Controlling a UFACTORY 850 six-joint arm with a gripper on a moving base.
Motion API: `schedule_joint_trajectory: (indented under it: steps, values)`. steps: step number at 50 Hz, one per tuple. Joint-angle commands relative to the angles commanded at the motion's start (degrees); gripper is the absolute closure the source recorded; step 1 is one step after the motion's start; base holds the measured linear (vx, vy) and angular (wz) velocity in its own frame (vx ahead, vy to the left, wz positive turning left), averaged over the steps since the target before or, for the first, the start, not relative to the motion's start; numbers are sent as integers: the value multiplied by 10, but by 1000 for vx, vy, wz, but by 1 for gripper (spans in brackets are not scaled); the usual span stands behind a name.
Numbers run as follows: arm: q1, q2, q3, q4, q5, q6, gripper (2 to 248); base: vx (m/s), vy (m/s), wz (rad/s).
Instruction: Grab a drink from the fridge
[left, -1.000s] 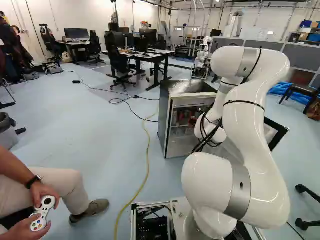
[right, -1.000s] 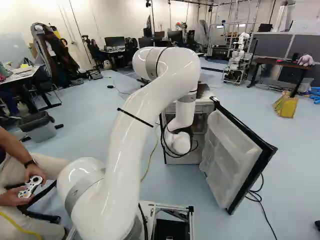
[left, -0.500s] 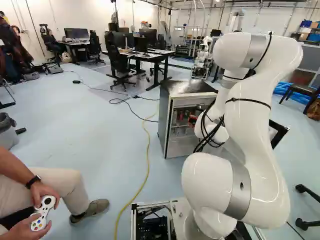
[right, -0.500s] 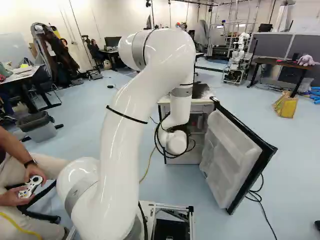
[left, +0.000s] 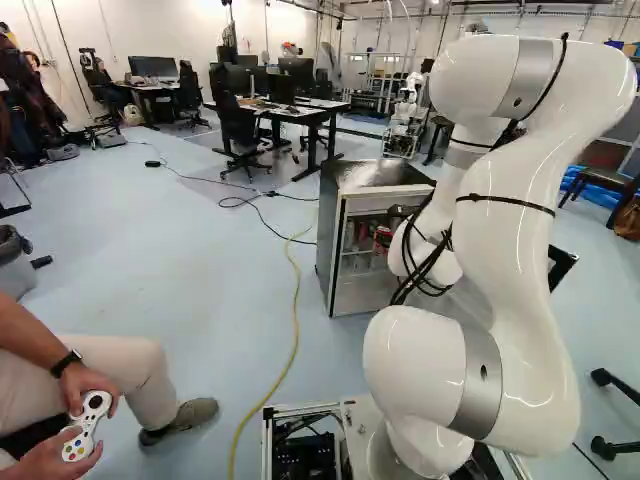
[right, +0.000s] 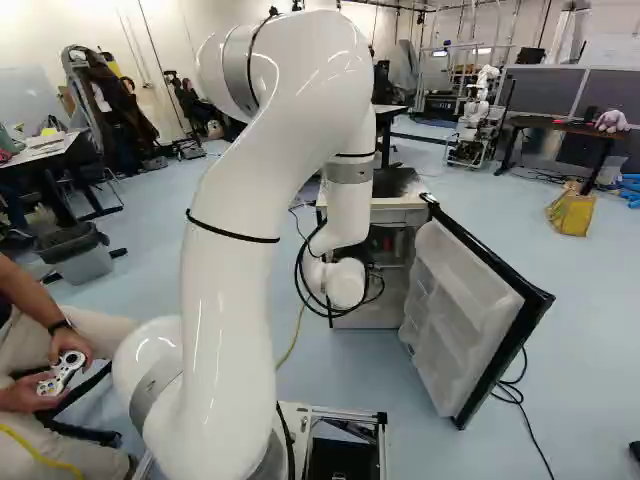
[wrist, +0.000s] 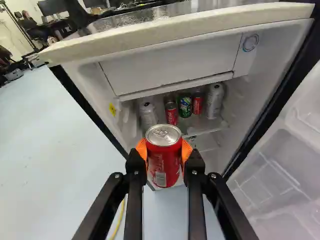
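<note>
1. Here, end effector (wrist: 164, 153) parted only to can width, orange pads (wrist: 141, 149) pinching the red can (wrist: 164, 167) from both sides.
2. Can roughly upright, gripped mid-body, presumably for balance.
3. Fridge (left: 330, 235) just beyond; other cans (wrist: 185, 105) on its shelf (wrist: 209, 125).
4. Door (right: 465, 320) wide open, likely giving the arm (right: 235, 260) room to back out.

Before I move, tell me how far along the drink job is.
Done: the door of the fridge stands open, and the gripper is shut on a red can. In hand: that can, which looks clear of the shelf where other cans stand. Left: probably carrying it away, then perhaps closing the door.
</note>
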Motion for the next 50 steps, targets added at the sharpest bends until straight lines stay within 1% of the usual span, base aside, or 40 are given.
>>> schedule_joint_trajectory:
  steps: [16, 50]
  values:
    - [3, 39, 24, 0, 0, 0, 164, 0, 0, 0]
    - [3, 106, 47, 0, -4, 0, 164, 0, 0, 0]
